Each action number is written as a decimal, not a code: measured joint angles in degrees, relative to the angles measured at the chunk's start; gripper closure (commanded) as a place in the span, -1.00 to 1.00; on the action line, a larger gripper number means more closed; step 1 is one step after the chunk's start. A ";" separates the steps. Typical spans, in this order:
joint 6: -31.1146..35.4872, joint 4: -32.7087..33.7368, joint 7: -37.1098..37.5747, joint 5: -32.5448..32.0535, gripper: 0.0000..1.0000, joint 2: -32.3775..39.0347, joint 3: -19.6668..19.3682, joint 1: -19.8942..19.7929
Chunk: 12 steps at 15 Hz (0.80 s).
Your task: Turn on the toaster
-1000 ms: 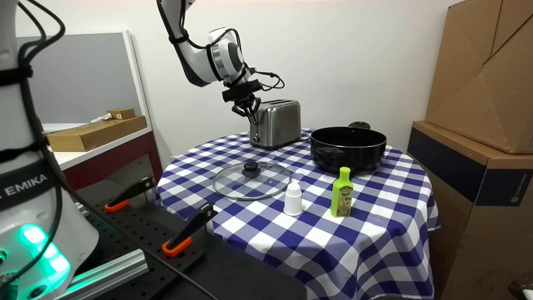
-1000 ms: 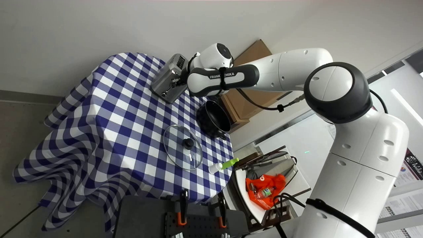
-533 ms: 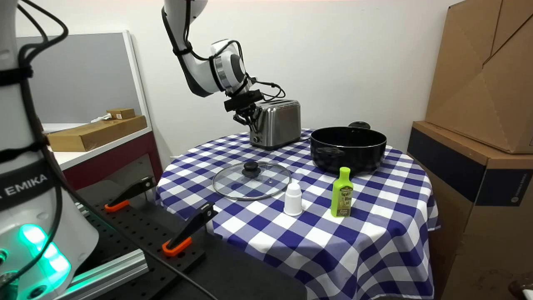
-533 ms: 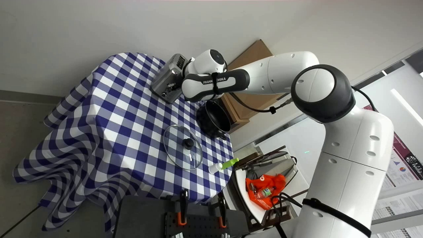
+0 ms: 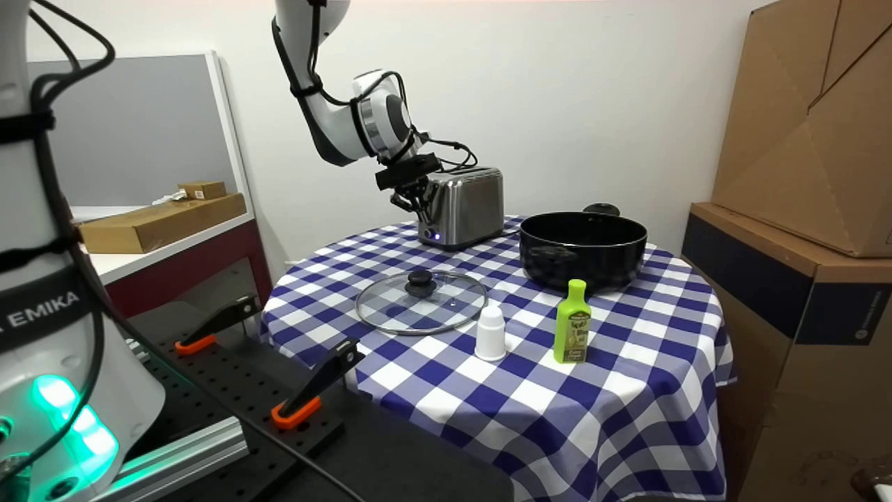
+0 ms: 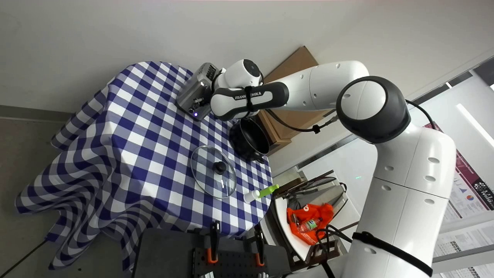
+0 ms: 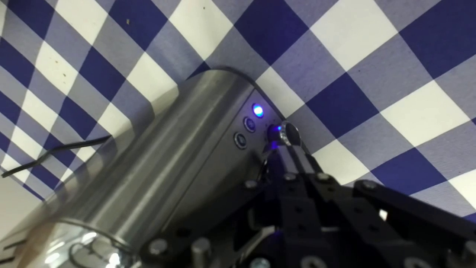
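Note:
The brushed-silver toaster [image 5: 474, 206] stands at the far side of the table, also visible in an exterior view [image 6: 189, 94] and in the wrist view [image 7: 174, 145]. A blue light [image 7: 257, 110] glows on its front, below two unlit round buttons. My gripper [image 5: 423, 217] points down along the toaster's front face. In the wrist view my gripper [image 7: 292, 149] has its fingers together, with nothing seen between them. Its fingertips are just by the chrome-rimmed round knob [image 7: 290, 134]; I cannot tell if they touch it. The toaster's lever is mostly hidden by the fingers.
A black pot [image 5: 585, 254] stands beside the toaster. A glass lid [image 5: 421, 310], a white bottle [image 5: 490, 335] and a green bottle [image 5: 573, 324] are on the checkered tablecloth [image 5: 648, 376]. A dark cord [image 7: 55, 150] runs behind the toaster.
My gripper has moved down along the toaster's front, mostly in the first half second. The blue light on the toaster's front is now lit; it was dark in the earlier frames.

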 measured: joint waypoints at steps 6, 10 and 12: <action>-6.24 -0.51 -3.63 6.85 0.99 -2.41 10.16 -9.00; -16.68 -2.69 -6.12 14.75 0.99 -8.90 16.35 -16.09; -20.81 -4.57 -5.86 17.38 0.99 -13.40 16.29 -17.63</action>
